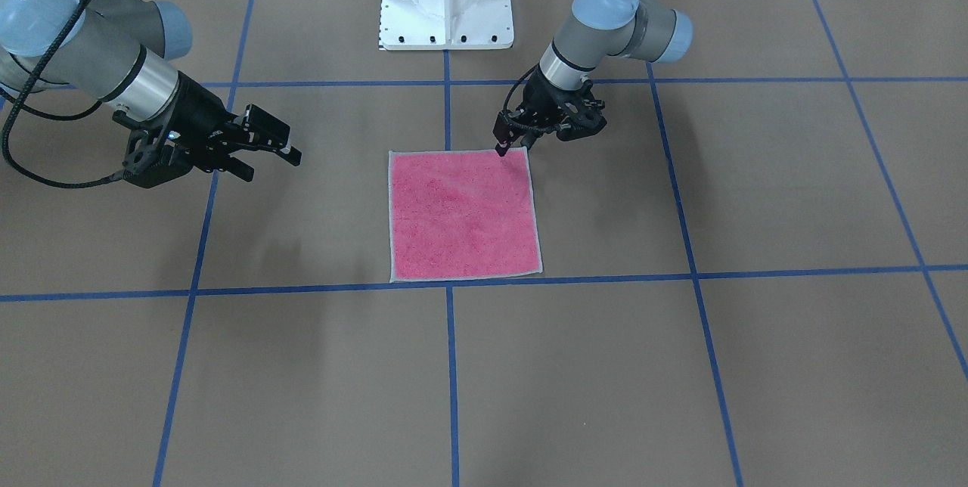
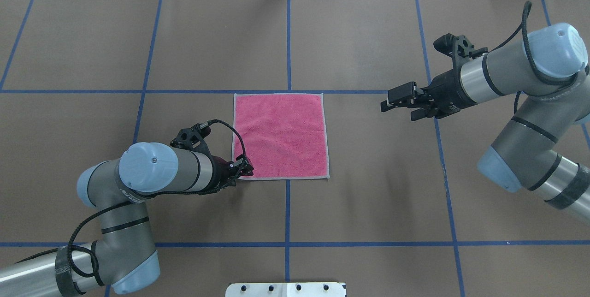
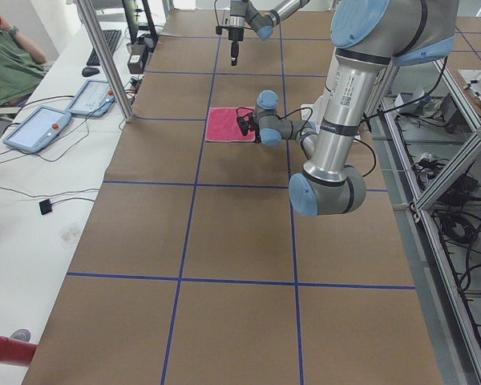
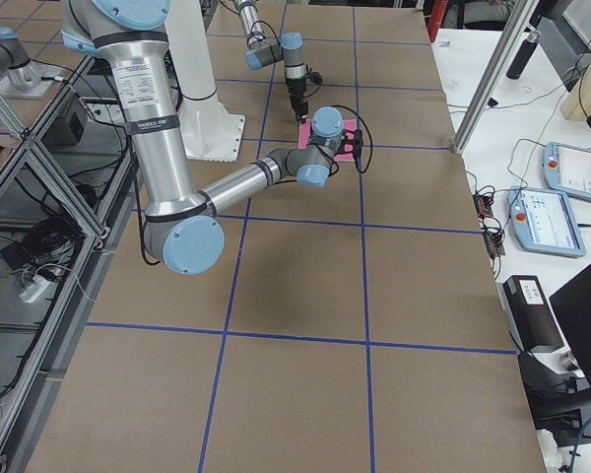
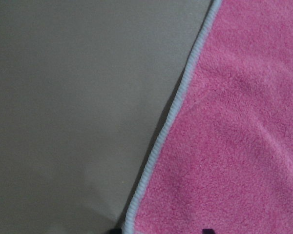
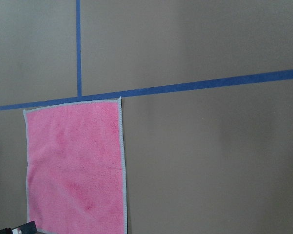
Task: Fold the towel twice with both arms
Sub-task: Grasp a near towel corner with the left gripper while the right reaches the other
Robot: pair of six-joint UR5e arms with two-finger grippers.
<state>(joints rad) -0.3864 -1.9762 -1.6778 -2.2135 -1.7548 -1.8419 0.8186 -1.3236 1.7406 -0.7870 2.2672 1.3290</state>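
Towel (image 1: 463, 215) flat, unfolded, pink face up, pale grey hem, mid-table. Left gripper (image 1: 505, 145) at its robot-side corner. Right gripper (image 1: 268, 158) spread, well apart from towel. Overhead: towel square, faint creases. Left wrist: jaws apart, straddling hem. Right wrist: towel lower left, beside tape line (image 6: 185, 87).

The left arm bends low, its left pincer (image 1: 508, 143) pointing down with jaws slightly parted. The right arm reaches inward, its right pincer (image 1: 271, 163) aloft with jaws spread.
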